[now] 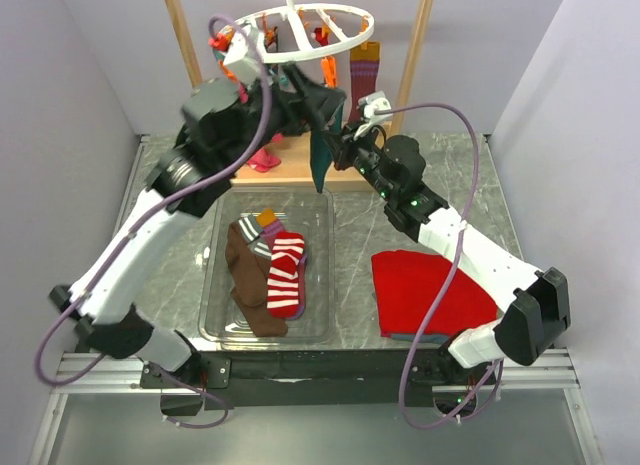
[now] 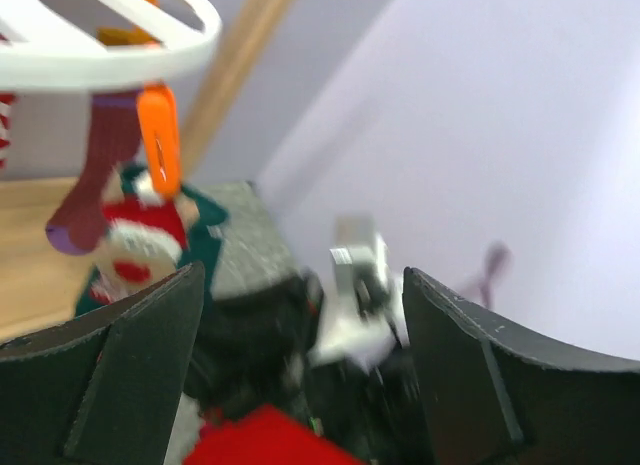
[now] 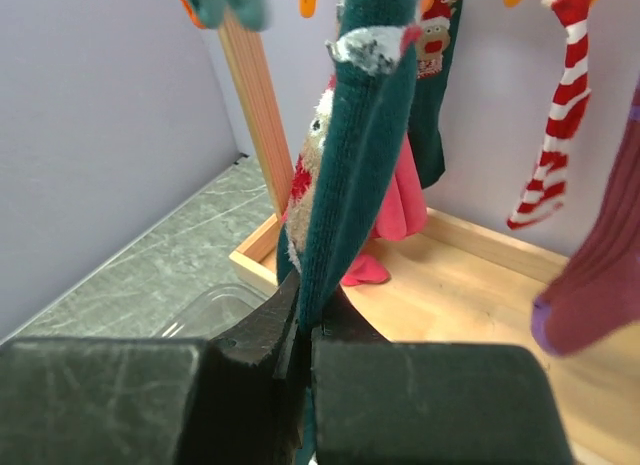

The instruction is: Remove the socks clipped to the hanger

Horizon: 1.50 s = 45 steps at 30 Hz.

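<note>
The white ring hanger (image 1: pixel 310 30) hangs at the back on a wooden frame. A dark teal sock (image 3: pixel 350 185) hangs down from it, and my right gripper (image 3: pixel 308 335) is shut on its lower part. That gripper (image 1: pixel 342 150) stands beside the same sock (image 1: pixel 320 160) in the top view. A maroon sock (image 1: pixel 365 75) and a red-and-white striped sock (image 3: pixel 555 135) hang from orange clips (image 2: pixel 160 135). My left gripper (image 2: pixel 300 315) is open and holds nothing, just under the ring (image 2: pixel 100 45). A brown sock (image 1: pixel 245 275) and a striped sock (image 1: pixel 285 275) lie in the bin.
A clear plastic bin (image 1: pixel 318 215) sits in front of the wooden tray (image 1: pixel 300 170) that carries the hanger frame. A pink cloth (image 3: pixel 400 205) hangs behind the teal sock. A red folded cloth (image 1: pixel 430 290) lies at the right. Grey walls close in on both sides.
</note>
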### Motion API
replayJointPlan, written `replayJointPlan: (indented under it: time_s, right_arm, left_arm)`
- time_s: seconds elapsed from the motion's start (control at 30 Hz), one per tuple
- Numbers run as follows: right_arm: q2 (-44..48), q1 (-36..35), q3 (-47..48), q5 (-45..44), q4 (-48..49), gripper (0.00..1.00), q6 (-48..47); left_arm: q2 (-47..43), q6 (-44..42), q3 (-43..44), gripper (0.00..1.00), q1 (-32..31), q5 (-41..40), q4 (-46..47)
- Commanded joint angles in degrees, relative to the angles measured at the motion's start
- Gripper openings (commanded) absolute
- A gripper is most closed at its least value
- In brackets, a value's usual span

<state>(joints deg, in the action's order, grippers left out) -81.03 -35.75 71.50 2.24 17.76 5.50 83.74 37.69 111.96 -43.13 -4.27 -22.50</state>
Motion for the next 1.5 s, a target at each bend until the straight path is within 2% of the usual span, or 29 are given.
replayJointPlan:
  time_s: [0.0, 0.1, 0.2, 0.23, 0.27, 0.4, 0.53, 0.73, 0.9, 0.93, 1.13, 1.33, 1.47]
  right_arm:
    - [3.86, -1.6, -1.45, -4.7, 1.31, 0.0, -1.72]
    - [4.39, -2.13, -2.16, -5.76, 1.84, 0.0, -1.63]
    - [4.92, -2.13, -2.16, -3.48, 0.96, 0.0, -1.28]
    - [5.01, -2.13, -1.81, -2.95, -0.08, 0.0, -0.84]
    - [5.01, -2.13, -1.55, -2.33, -0.88, 0.0, -0.58]
    - [4.31, -2.05, 1.17, 6.78, -5.88, 0.0, 0.83]
    - [2.29, -2.05, 6.7, 11.82, -14.13, 0.0, 3.63]
    - [0.35, -2.05, 9.96, 14.45, -18.97, 0.0, 6.54]
    - [0.52, -2.05, 12.43, 15.07, -22.15, 0.0, 11.98]
    - [0.61, -2.05, 12.69, 15.07, -22.41, 0.0, 14.86]
    - [0.44, -2.75, 15.68, 10.95, -26.72, 0.0, 24.37]
    - [0.96, -4.51, 15.25, 6.73, -27.08, 0.02, 28.69]
    - [1.4, -5.47, 14.1, 5.49, -26.2, 0.02, 29.83]
  left_arm:
    - [7.56, -3.68, 10.01, 0.85, -2.56, -14.6, -5.79]
    - [10.3, -4.91, 13.02, 0.85, -3.36, -19.54, -7.03]
    - [5.13, -5.78, 2.77, 0.88, -3.45, -18.33, 0.24]
    - [1.11, -6.66, -3.96, 0.9, -3.45, -16.05, 2.44]
    - [-0.93, -7.28, -7.16, 0.91, -3.45, -14.99, 6.64]
    - [-10.6, -8.78, -21.49, 0.95, -2.49, -10.42, 12.03]
    - [-22.45, -7.9, -37.73, 0.99, 0.68, -4.52, 15.73]
    - [-31.44, -6.84, -48.66, 0.96, 3.58, 1.8, 21.26]
    - [-29.52, -11.48, -50.35, 0.96, 3.76, 6.02, 22.06]
    - [-29.52, -12.28, -51.74, 0.96, 3.76, 7.16, 25.02]
    - [-27.59, -15.98, -53.87, 0.97, 3.76, 7.88, 28.65]
    - [-24.24, -16.86, -53.16, 0.96, 3.76, 9.72, 30.75]
    - [-21.79, -17.47, -51.32, 0.96, 3.76, 7.45, 30.5]
